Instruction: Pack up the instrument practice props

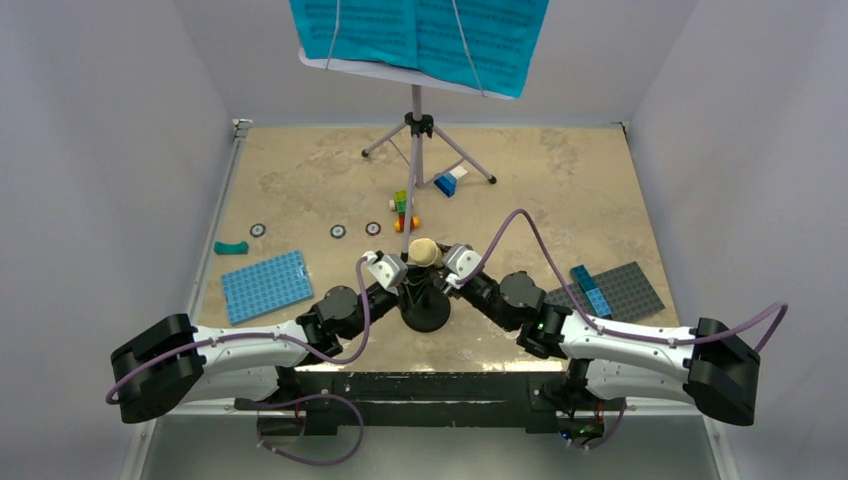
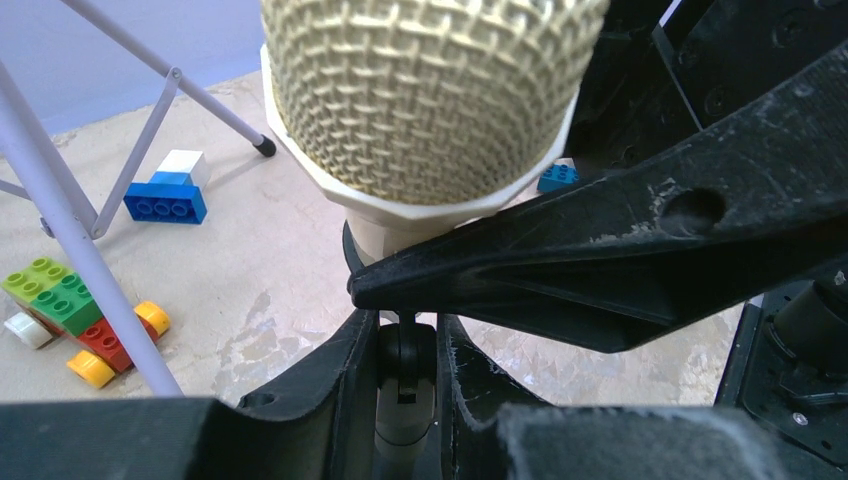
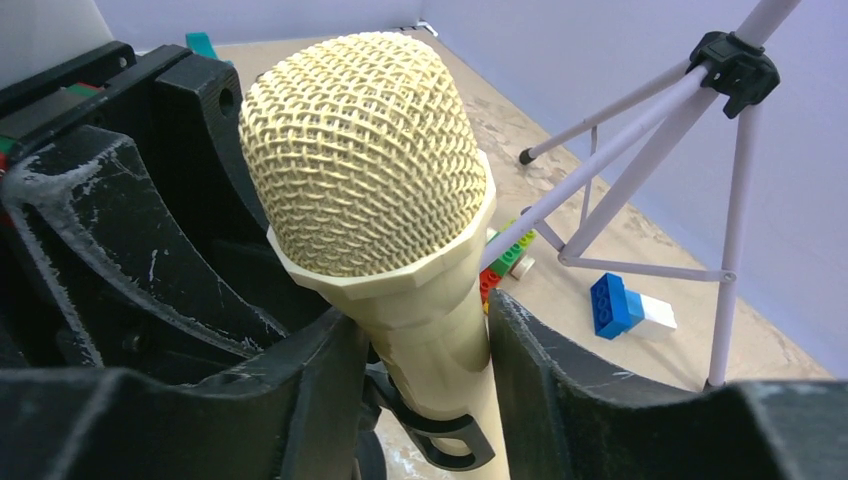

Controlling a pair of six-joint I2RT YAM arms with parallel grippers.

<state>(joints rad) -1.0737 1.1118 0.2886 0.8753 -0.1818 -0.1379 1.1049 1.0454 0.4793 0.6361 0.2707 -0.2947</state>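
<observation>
Microphone: the cream microphone (image 3: 365, 160) stands upright in the clip of the black mic stand (image 1: 426, 315), near the middle of the table's (image 1: 300, 170) near edge, between the two arms.
Right gripper: the right gripper (image 3: 425, 320) has one finger on each side of the microphone handle, just under the mesh head, and is still closing on it.
Left gripper: the left gripper (image 2: 405, 325) is closed on the stem of the mic stand, just below the clip.
Music stand: the lavender music stand (image 1: 418, 130) is at the far side and carries the teal pages (image 1: 420, 35).
Around: small bricks (image 1: 405, 210) lie between both stands; blue baseplate (image 1: 265, 285) left, grey baseplate (image 1: 625, 290) right.
</observation>
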